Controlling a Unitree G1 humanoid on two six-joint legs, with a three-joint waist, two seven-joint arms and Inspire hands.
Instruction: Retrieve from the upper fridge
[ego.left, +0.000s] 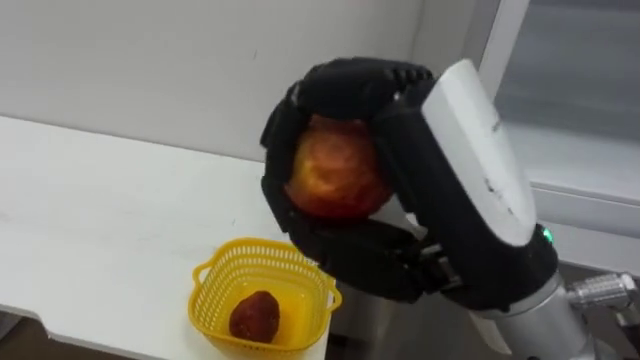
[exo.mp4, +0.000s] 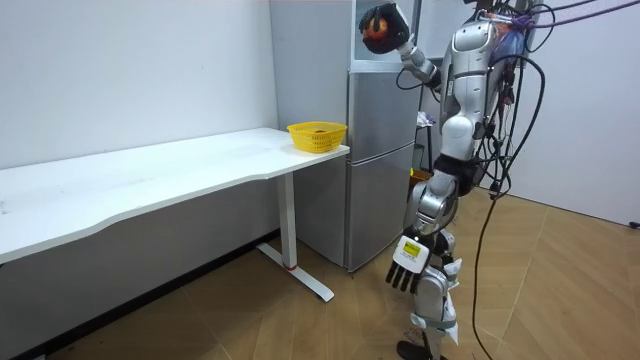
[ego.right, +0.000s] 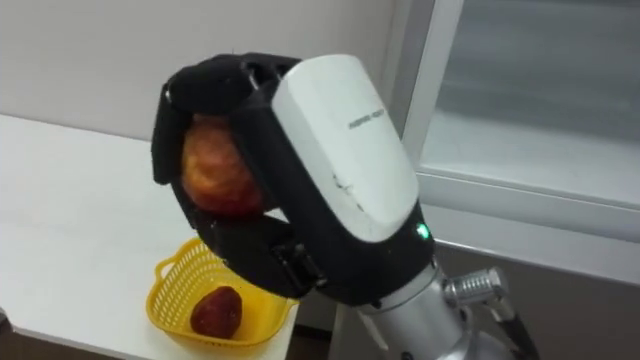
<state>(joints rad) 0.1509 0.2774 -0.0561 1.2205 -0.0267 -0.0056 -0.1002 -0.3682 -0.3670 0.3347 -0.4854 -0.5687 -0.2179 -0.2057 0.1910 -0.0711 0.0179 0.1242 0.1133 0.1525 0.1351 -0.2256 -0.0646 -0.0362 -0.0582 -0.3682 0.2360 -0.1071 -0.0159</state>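
1. We stand at the fridge (exo.mp4: 380, 150), just beside the end of the worktop (exo.mp4: 150, 185).
2. Our right robot hand (ego.left: 400, 130) is raised by the upper fridge, fingers curled around an apple. The left robot hand (exo.mp4: 405, 270) hangs relaxed at our side.
3. The yellow basket (ego.left: 212, 300) sits on the worktop's corner below.
4. The apple (ego.left: 335, 170) is out, so we judge retrieval done and placing left.
5. 1 small red fruit (ego.left: 255, 318) lies in the basket.

eyes: head-mounted, looking down, close | room: distant, side-on | shared: yellow basket (ego.left: 258, 246), table (ego.left: 100, 200)
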